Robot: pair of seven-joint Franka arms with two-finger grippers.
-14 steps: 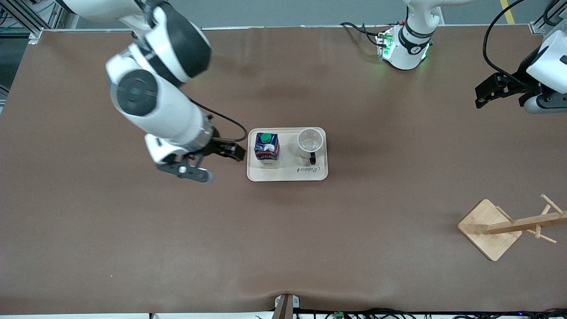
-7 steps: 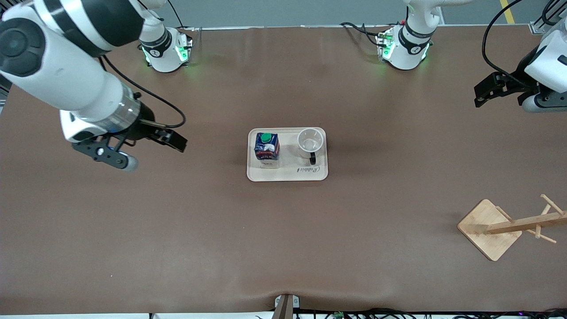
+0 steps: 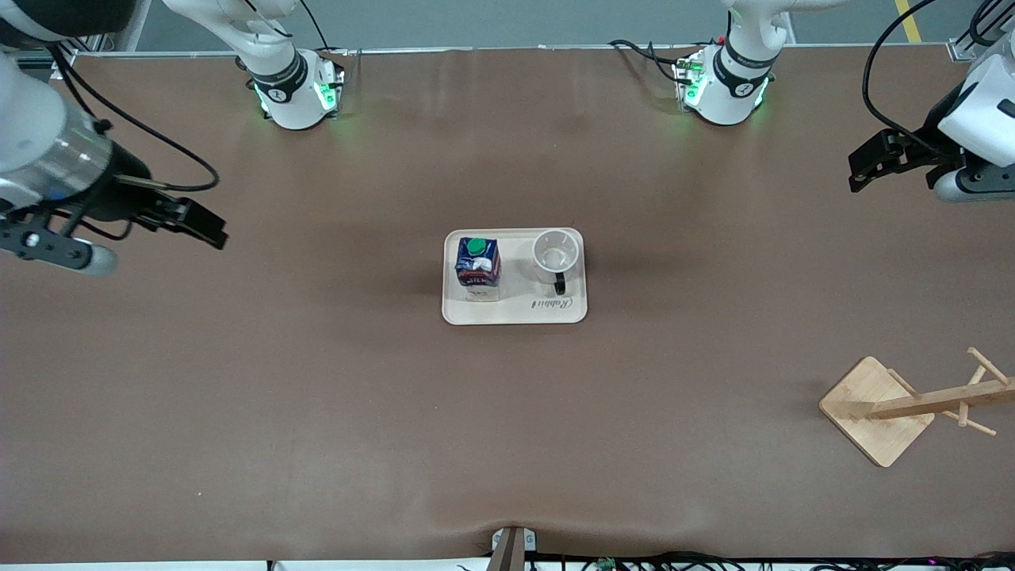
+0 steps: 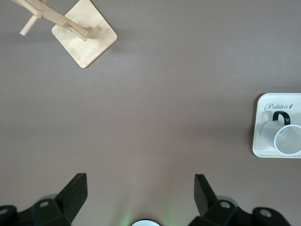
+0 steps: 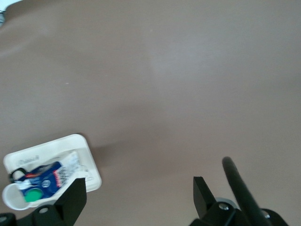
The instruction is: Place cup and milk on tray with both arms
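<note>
Both tools are spread wide and empty: right tool (image 3: 119, 238) over the desk's right-arm end, left tool (image 3: 900, 168) over its left-arm end. Milk (image 3: 477, 262) and cup (image 3: 554, 254) are seated upright on the tray (image 3: 515, 313) at mid-desk.

You see the tray (image 4: 263, 123) corner and part of the cup (image 4: 283, 138) in the left wrist view, the wooden rack (image 3: 926, 403) runs off the front view's edge, and the milk (image 5: 43, 180) is blurred, its label unreadable, in the right wrist view.
</note>
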